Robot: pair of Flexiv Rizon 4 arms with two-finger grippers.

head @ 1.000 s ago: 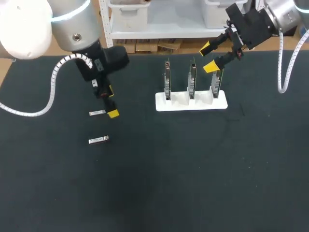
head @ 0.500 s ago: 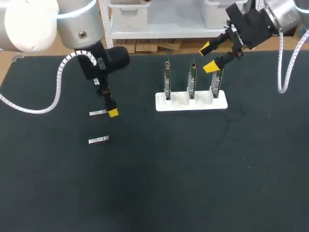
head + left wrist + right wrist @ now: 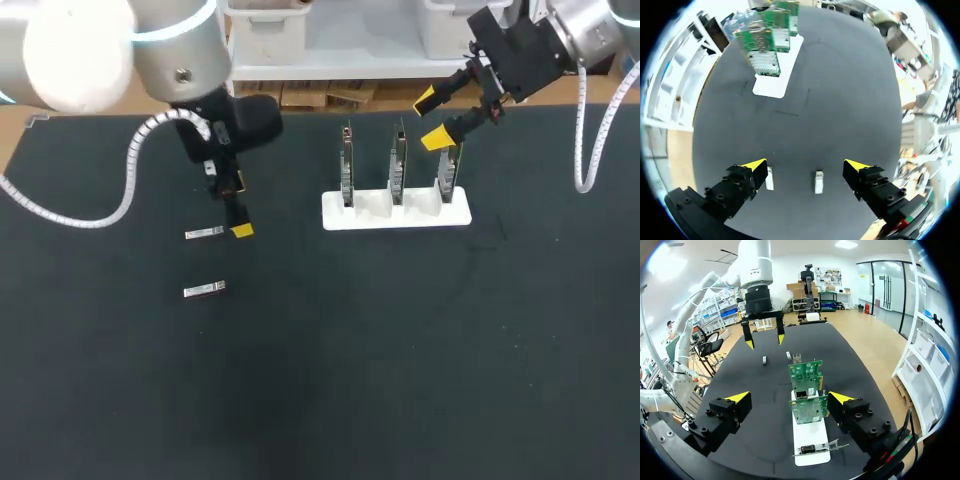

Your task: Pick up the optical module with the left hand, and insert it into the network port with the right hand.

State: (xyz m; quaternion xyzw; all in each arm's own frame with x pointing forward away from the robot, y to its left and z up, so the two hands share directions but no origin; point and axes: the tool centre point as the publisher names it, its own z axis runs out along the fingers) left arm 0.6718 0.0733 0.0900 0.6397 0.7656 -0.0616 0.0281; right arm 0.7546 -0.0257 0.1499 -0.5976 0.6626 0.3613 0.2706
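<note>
Alignment is what the coming grab turns on, as I read it. My left tool (image 3: 239,208) hangs at the upper left of the head view with its fingers spread and nothing in them, just to the right of the upper module (image 3: 203,233). The lower module (image 3: 204,290) lies a little below that one in the frame and apart from it, and both are flat on the dark worktop (image 3: 330,380). Each has its long axis running left to right across the head view, pointing toward the circuit boards (image 3: 397,165) that stand in the white holder (image 3: 395,212) right of centre. In the left wrist view that axis runs straight ahead of the tool, square to the line between its fingertips, so the fingers would close across a module's width. Both modules show in the gap there, one near the middle and the other just beside one finger; I cannot say for sure which is which. I judge a small sideways shift is needed to centre on one before descending. The right tool (image 3: 432,119), also released and empty, hangs over the rightmost board at the upper right, well apart from the modules, so the left arm is clearly the nearer.
</note>
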